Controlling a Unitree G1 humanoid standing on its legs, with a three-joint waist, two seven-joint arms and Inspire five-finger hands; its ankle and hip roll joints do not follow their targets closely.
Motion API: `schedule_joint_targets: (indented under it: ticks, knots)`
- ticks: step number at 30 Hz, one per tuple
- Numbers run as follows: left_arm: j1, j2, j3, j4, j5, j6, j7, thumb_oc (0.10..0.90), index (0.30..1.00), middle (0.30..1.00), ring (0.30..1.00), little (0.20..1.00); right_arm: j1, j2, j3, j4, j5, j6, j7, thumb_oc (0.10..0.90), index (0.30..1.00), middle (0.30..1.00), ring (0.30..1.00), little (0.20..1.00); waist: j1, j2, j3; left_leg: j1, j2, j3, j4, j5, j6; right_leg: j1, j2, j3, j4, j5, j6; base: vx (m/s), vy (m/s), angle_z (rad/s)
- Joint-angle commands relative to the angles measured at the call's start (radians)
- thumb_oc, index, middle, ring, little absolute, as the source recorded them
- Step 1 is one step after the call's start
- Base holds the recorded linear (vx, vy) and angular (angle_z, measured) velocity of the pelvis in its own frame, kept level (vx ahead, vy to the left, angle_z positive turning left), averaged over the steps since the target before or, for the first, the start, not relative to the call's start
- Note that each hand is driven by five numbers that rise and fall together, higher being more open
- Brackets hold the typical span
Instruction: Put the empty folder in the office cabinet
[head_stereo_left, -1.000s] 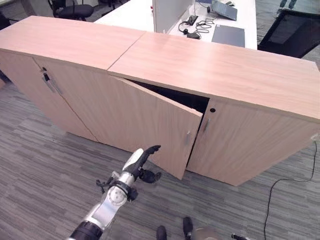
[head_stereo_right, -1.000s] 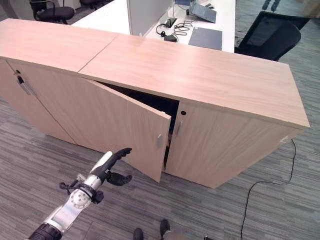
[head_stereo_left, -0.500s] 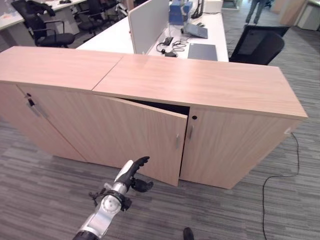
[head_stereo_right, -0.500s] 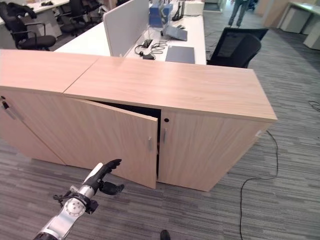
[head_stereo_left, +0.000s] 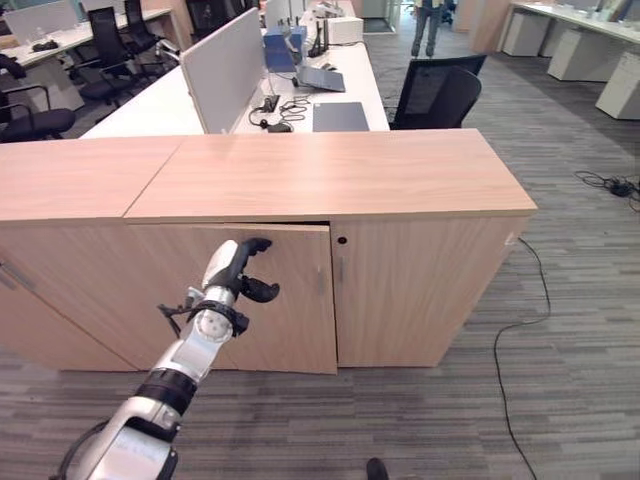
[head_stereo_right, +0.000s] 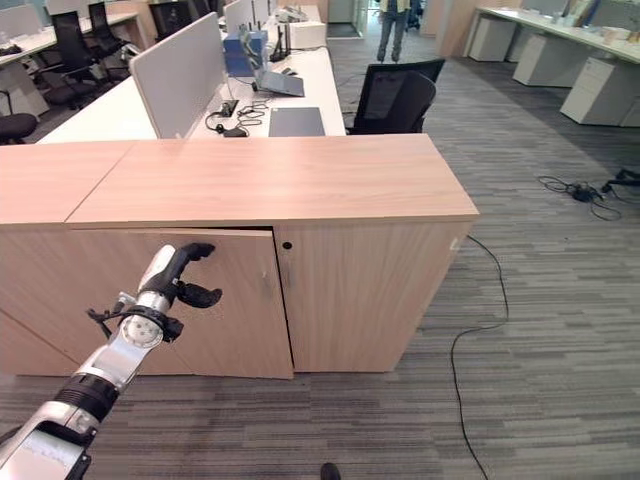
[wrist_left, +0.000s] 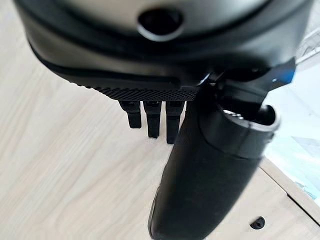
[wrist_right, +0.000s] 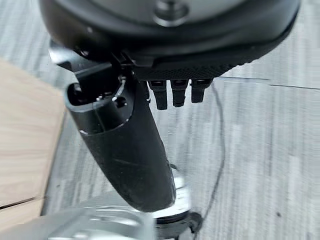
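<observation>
Your left hand (head_stereo_left: 236, 272) is raised in front of the office cabinet (head_stereo_left: 330, 180), set against the face of its left door (head_stereo_left: 290, 300), which stands nearly closed with just a thin dark gap along its top edge under the cabinet's top. In the head views the fingers (head_stereo_left: 256, 244) hook forward near the door's upper edge and the thumb (head_stereo_left: 262, 292) juts out below them; they grip nothing. The left wrist view shows the short fingertips (wrist_left: 152, 119) and the thick thumb (wrist_left: 200, 180) over the pale wood of the door (wrist_left: 65, 165), with the round lock hole (wrist_left: 258, 222) of the neighbouring door close by. You can see that lock hole (head_stereo_left: 343, 241) at the top of the right door (head_stereo_left: 420, 290), and slim handles (head_stereo_left: 338, 270) flank the seam between the two doors. Your right hand (wrist_right: 165, 60) appears in its own wrist view hanging over the grey carpet (wrist_right: 265, 165), fingers (wrist_right: 176, 93) nearly fully spread and thumb (wrist_right: 130, 155) extended, with nothing held and a wooden edge (wrist_right: 25, 140) off to one side. Neither hand carries the folder, and you cannot tell from these views where it is. Behind the cabinet sits a white desk (head_stereo_left: 180, 100) with a divider screen (head_stereo_left: 220, 65), a closed laptop (head_stereo_left: 340, 116) and a black office chair (head_stereo_left: 435, 95); a person (head_stereo_left: 427, 22) stands far back.
</observation>
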Motion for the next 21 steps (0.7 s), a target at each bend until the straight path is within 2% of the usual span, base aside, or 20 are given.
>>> schedule_joint_targets:
  ticks: [1,6,9,10,13,15,17,21]
  knots:
    - [-0.122,-0.001,0.05,0.039,-0.065,-0.089,0.033,0.8,0.9,0.9,0.9,0.9,-0.027,-0.048,0.003,0.083,-0.02,-0.004,0.0,0.8,0.9,0.9,0.9,0.9,-0.018,0.019,-0.044,-0.025,-0.002,-0.068,-0.003,-0.084,-0.025,0.038,0.012,-0.004,0.02,-0.085,0.07,0.0,0.023,-0.19]
    - [-0.015,-0.054,0.087,0.026,-0.178,-0.1,-0.016,0.8,0.9,0.9,0.9,0.9,-0.016,-0.047,-0.012,0.069,-0.02,-0.003,-0.006,0.8,0.9,0.9,0.9,0.9,-0.015,0.016,-0.043,-0.023,-0.001,-0.066,-0.003,-0.086,-0.024,0.039,0.013,-0.005,0.017,-0.085,0.07,0.0,0.011,-0.07]
    - [0.143,-0.152,0.133,0.022,-0.345,-0.099,-0.073,0.8,0.9,0.9,0.9,0.9,-0.021,-0.041,-0.045,0.063,-0.003,-0.004,-0.011,0.8,0.9,0.9,0.9,0.9,-0.004,0.012,-0.039,-0.021,0.0,-0.072,-0.003,-0.088,-0.022,0.043,0.014,-0.011,0.016,-0.09,0.066,0.0,0.0,0.0]
    - [0.144,-0.152,0.133,0.021,-0.345,-0.099,-0.073,0.8,0.9,0.9,0.9,0.9,-0.02,-0.042,-0.044,0.063,-0.003,-0.004,-0.011,0.8,0.9,0.9,0.9,0.9,-0.004,0.012,-0.04,-0.021,0.0,-0.073,-0.003,-0.088,-0.022,0.044,0.014,-0.011,0.016,-0.09,0.066,0.0,0.0,0.0]
    - [0.292,-0.24,0.134,0.054,-0.449,-0.089,-0.149,0.8,0.9,0.9,0.9,0.9,-0.04,-0.04,-0.054,0.067,-0.007,-0.004,-0.011,0.8,0.9,0.9,0.9,0.9,0.014,0.009,-0.036,-0.021,-0.001,-0.086,-0.003,-0.088,-0.021,0.049,0.013,-0.024,0.014,-0.096,0.063,0.0,0.0,0.0]
    - [0.335,-0.257,0.132,0.054,-0.481,-0.086,-0.177,0.8,0.9,0.9,0.9,0.9,-0.045,-0.041,-0.055,0.066,-0.011,-0.004,-0.01,0.8,0.9,0.9,0.9,0.9,0.019,0.009,-0.035,-0.021,-0.001,-0.09,-0.003,-0.089,-0.021,0.051,0.013,-0.029,0.013,-0.098,0.062,0.01,0.002,0.05]
    - [0.418,-0.297,0.123,0.112,-0.541,-0.056,-0.246,0.8,0.9,0.9,0.9,0.9,-0.055,-0.037,-0.052,0.069,-0.021,-0.006,-0.006,0.8,0.9,0.9,0.9,0.9,0.035,0.009,-0.032,-0.022,-0.001,-0.1,-0.003,-0.089,-0.02,0.058,0.012,-0.04,0.01,-0.104,0.058,0.02,0.001,0.05]
    - [0.469,-0.351,0.139,0.224,-0.565,-0.033,-0.256,0.8,0.9,0.9,0.9,0.9,-0.06,-0.026,-0.051,0.074,-0.013,-0.008,-0.004,0.8,0.9,0.9,0.9,0.9,0.053,0.006,-0.03,-0.021,-0.003,-0.116,-0.003,-0.087,-0.021,0.065,0.011,-0.055,0.007,-0.108,0.053,0.01,-0.004,0.1]
